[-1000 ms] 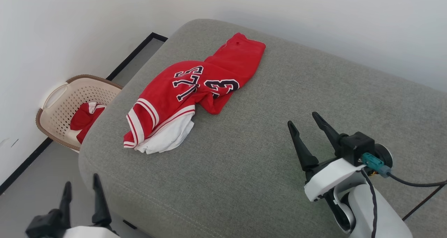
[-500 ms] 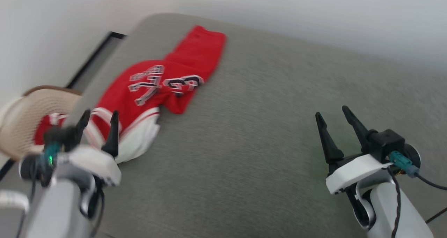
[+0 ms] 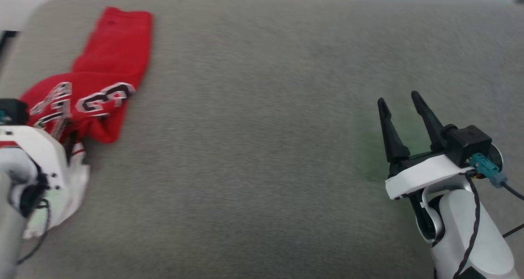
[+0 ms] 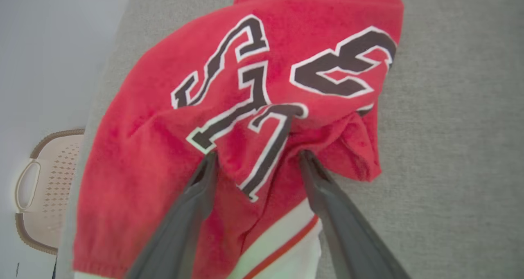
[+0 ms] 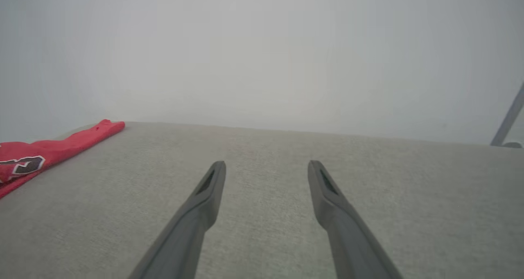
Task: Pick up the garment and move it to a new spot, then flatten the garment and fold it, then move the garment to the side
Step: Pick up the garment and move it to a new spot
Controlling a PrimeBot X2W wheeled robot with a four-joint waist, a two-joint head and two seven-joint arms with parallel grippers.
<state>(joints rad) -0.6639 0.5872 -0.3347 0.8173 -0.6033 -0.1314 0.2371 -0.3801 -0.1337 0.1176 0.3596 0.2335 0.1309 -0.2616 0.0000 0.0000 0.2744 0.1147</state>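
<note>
Touching the garment (image 4: 163, 140), left fingers (image 4: 192, 213) stand wide apart; right fingers (image 3: 391, 131) likewise, empty.

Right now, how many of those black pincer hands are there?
2. The left gripper is open over the red jersey; the right gripper hovers open above the bare grey cushion. None seems hidden.

Garment (image 3: 108, 62) on cushion (image 3: 262, 148), L end; L gripper (image 4: 258, 154) over it. R gripper (image 3: 398, 97) above cushion's R part. Basket (image 4: 45, 189) off cushion's L edge.
</note>
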